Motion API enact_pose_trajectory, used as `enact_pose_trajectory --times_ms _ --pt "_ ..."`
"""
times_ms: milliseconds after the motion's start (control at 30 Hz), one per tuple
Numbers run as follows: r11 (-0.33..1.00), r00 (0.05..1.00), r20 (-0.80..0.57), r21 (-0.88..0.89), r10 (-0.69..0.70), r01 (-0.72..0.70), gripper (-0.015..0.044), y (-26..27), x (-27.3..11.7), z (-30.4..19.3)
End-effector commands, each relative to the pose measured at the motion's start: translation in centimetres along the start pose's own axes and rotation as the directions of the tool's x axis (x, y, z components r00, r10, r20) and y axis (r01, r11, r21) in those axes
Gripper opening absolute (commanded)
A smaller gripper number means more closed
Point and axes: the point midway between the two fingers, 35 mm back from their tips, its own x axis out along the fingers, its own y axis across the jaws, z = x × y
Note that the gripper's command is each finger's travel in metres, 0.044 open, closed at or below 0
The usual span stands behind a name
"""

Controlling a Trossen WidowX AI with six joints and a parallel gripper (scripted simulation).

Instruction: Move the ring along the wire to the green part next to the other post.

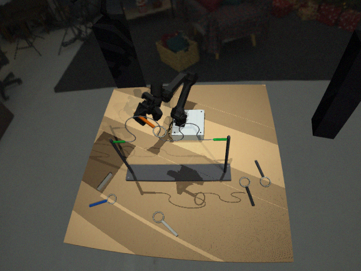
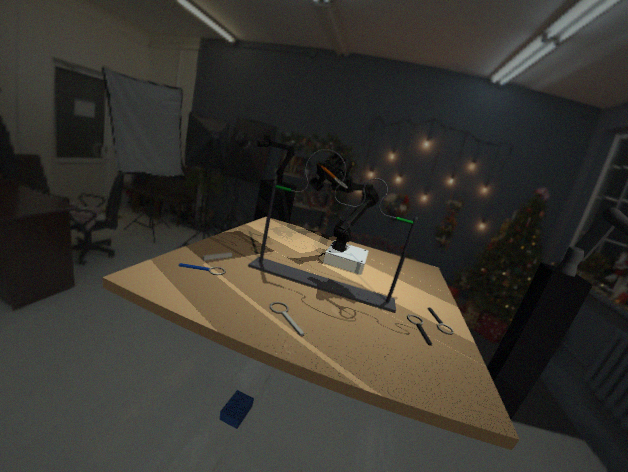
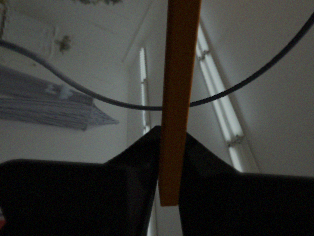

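Observation:
The orange handle (image 1: 147, 122) (image 2: 331, 174) (image 3: 177, 90) is between the fingers of my gripper (image 1: 141, 119) (image 3: 167, 133), which is shut on it. The ring (image 1: 165, 131) is around the wire on the inner, descending side of the large left loop; in the exterior view it shows nearly edge-on. Whether it touches the wire is too small to tell. The thin grey wire (image 3: 135, 107) crosses behind the handle in the wrist view. The left green part (image 1: 119, 142) (image 2: 283, 188) and right green part (image 1: 220, 139) (image 2: 404, 220) adjoin the posts.
The left post (image 1: 122, 157) (image 2: 268, 223) and right post (image 1: 226, 154) (image 2: 401, 261) stand on a dark base (image 1: 175, 177). A white box (image 1: 194, 119) is under the arm. Several loose rings with handles and a grey bar (image 1: 104, 181) lie on the table.

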Motion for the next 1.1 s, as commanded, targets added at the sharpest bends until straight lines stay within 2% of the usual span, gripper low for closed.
enact_pose_trajectory --times_ms 0,500,1067 --pt "1.000 1.000 0.007 -0.027 -0.012 0.012 -0.0150 0.3 0.0 0.1" --pt "1.000 1.000 -0.002 0.026 0.018 -0.018 -0.0150 2.4 -0.2 -0.1" --pt "0.935 0.983 -0.014 0.311 0.184 -0.171 -0.0150 7.6 -1.4 0.8"
